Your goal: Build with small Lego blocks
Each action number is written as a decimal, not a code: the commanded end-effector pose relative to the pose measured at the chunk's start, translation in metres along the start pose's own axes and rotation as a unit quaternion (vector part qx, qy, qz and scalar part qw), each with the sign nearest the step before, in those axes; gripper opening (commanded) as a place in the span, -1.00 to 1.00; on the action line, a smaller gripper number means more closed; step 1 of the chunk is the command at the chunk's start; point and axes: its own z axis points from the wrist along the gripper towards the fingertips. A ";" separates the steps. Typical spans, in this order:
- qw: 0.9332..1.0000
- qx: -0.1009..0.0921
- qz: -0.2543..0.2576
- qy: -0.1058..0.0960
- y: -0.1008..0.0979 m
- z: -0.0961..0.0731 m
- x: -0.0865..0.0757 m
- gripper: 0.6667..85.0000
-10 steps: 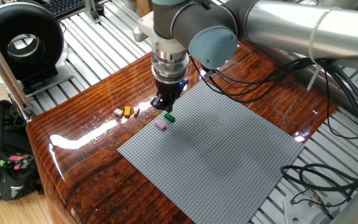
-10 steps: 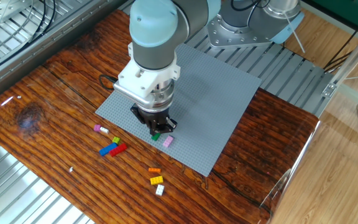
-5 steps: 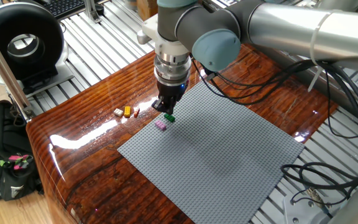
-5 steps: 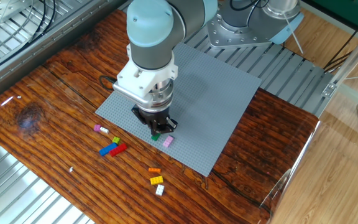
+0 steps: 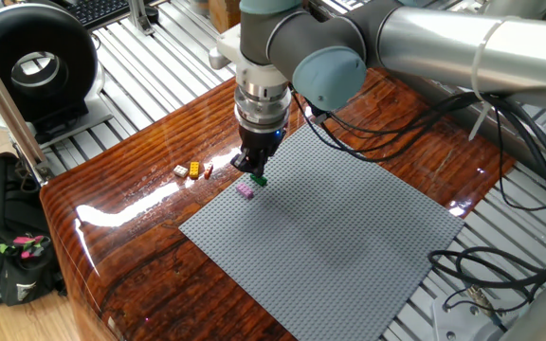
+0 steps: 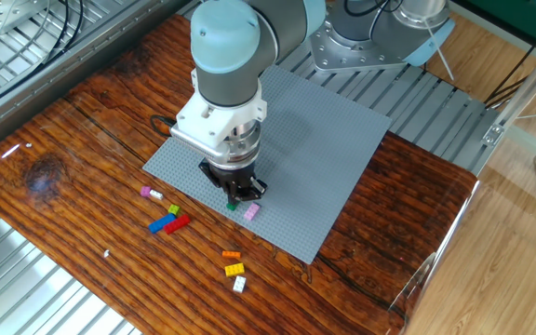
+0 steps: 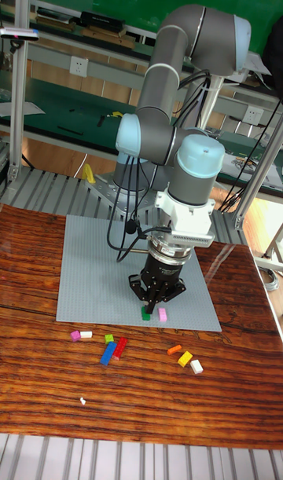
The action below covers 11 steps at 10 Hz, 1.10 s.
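Observation:
My gripper [image 5: 254,168] [image 6: 236,194] [image 7: 155,300] hangs low over the near-left edge of the grey baseplate [image 5: 349,218], fingers drawn together. A green small Lego block [image 5: 259,179] [image 7: 146,316] sits on the plate right under the fingertips, half hidden in the other fixed view [image 6: 232,206]. A pink block [image 5: 245,190] [image 6: 251,212] [image 7: 163,315] lies beside it. Loose blocks rest on the wood: pink-and-white [image 6: 147,193], green [image 6: 174,209], blue [image 6: 162,224], red [image 6: 179,222], orange [image 6: 232,254], yellow [image 6: 235,270] and white [image 6: 239,284].
The wooden table [image 5: 140,237] sits on a slatted metal frame. A black round device [image 5: 34,66] stands beyond the table's left corner and a black bag [image 5: 8,242] is on the floor. Cables [image 5: 500,123] hang at the right.
The gripper has moved a little right and down, closer to the green block. The blocks have stayed where they were.

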 end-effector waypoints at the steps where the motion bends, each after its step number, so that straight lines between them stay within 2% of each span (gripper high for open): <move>1: 1.000 -0.004 0.005 -0.001 0.001 0.000 -0.001 -0.98; 11: 1.000 0.000 0.005 -0.001 0.000 0.003 -0.002 -0.98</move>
